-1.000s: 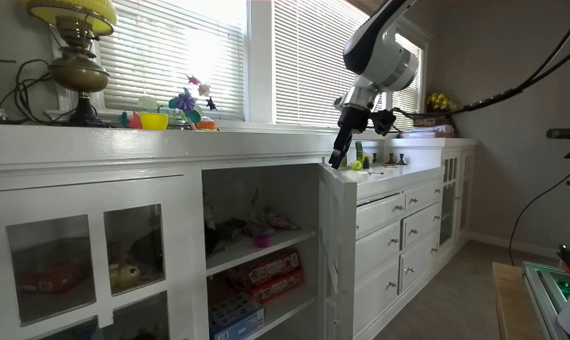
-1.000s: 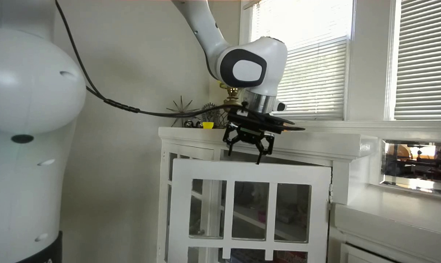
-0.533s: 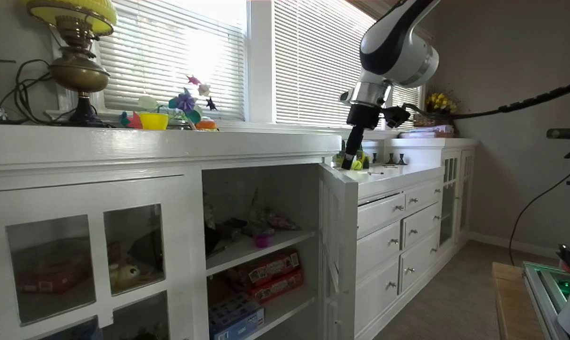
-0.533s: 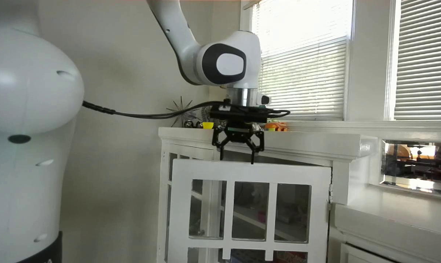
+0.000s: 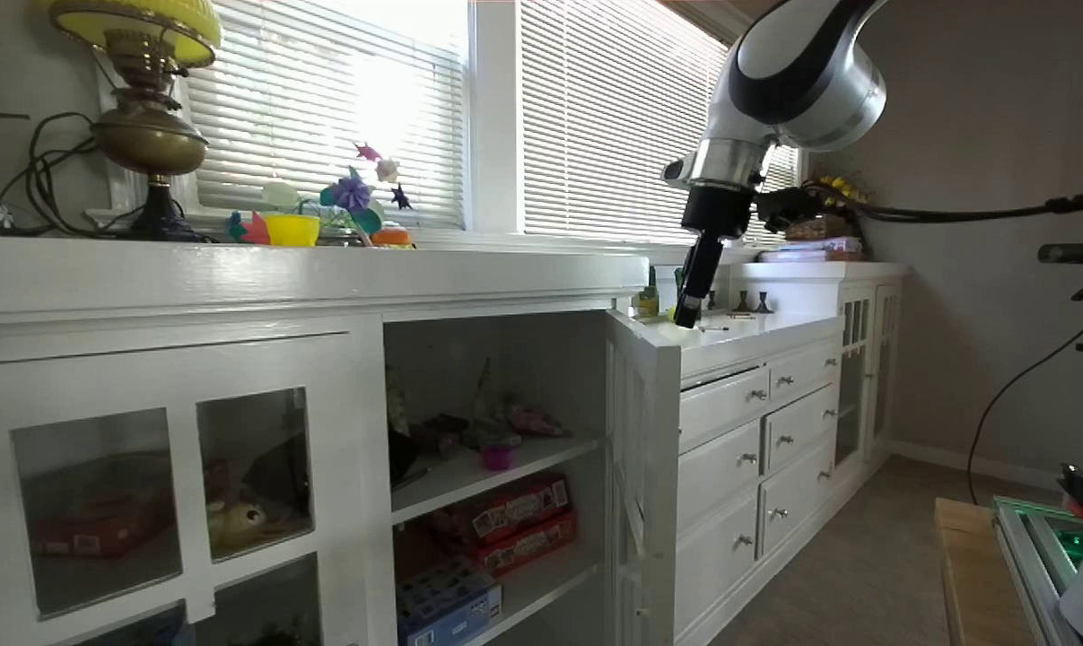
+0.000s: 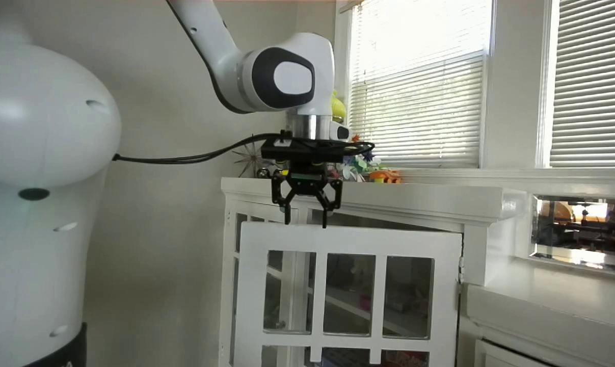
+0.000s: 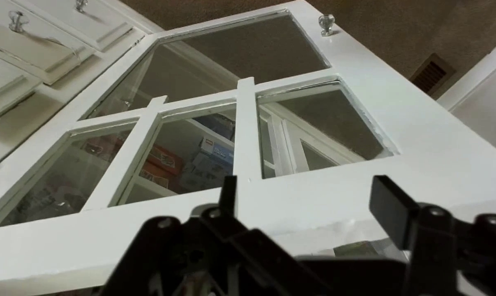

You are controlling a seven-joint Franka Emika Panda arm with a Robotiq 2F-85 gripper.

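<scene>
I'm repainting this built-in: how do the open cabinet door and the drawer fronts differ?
The cabinet door holds glass panes; the drawer fronts are solid. The cabinet door stands swung open; no visible drawer front is pulled far out. Both are white with knobs.

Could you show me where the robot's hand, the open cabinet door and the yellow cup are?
Hand [image 6: 306, 225]: in an exterior view, midway between its fingertips.
Open cabinet door [image 7: 248, 123]: in the wrist view, on a white bar of its frame.
Yellow cup [image 5: 292, 231]: in an exterior view, on its side.
</scene>
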